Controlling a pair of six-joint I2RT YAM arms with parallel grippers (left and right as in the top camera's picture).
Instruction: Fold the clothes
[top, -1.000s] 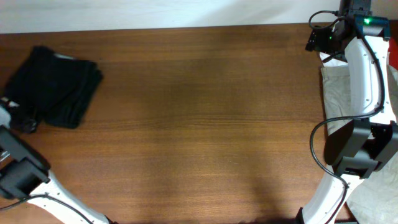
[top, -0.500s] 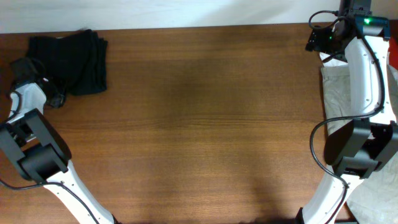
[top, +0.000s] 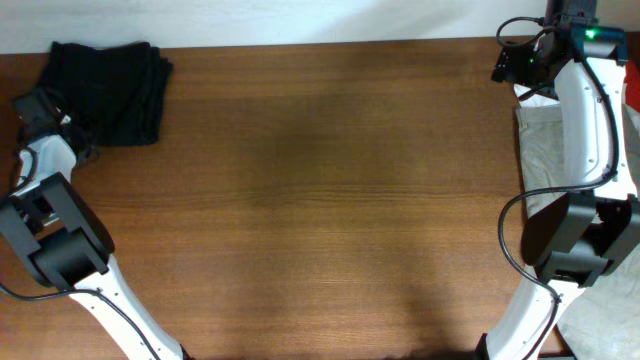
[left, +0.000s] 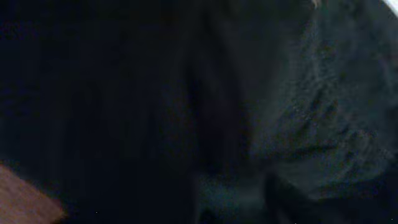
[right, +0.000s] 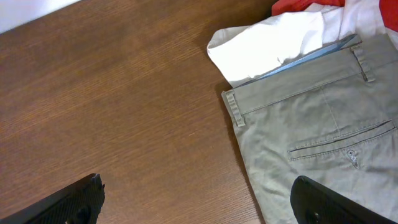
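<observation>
Upper left of the overhead: the black cloth (top: 110, 85) sits as a compact bundle against the far edge of the table (top: 320, 200), so read it as already folded and parked out of the work area. Your left claw (top: 40, 108) is at that bundle's left edge, touching or just beside it. The left wrist view is nothing but dark fabric with a sliver of wood at lower left, so the camera is pressed right up to the cloth. You cannot tell whether this claw is parted or pinching anything. Middle of the overhead: bare wood, likely kept as the folding space. Right edge: the unfolded pile lies under the right arm. In the right wrist view the trousers (right: 311, 124) lie flat with waistband and back pocket up. The white cloth (right: 267, 43) is tucked under their upper edge, and a bit of red cloth (right: 305, 5) shows at the top right corner. Your right claw (right: 199, 199) hangs by the pile's far left corner with fingers spread wide and nothing between them. That looks like waiting to pick the next piece, probably the trousers since they are on top.
</observation>
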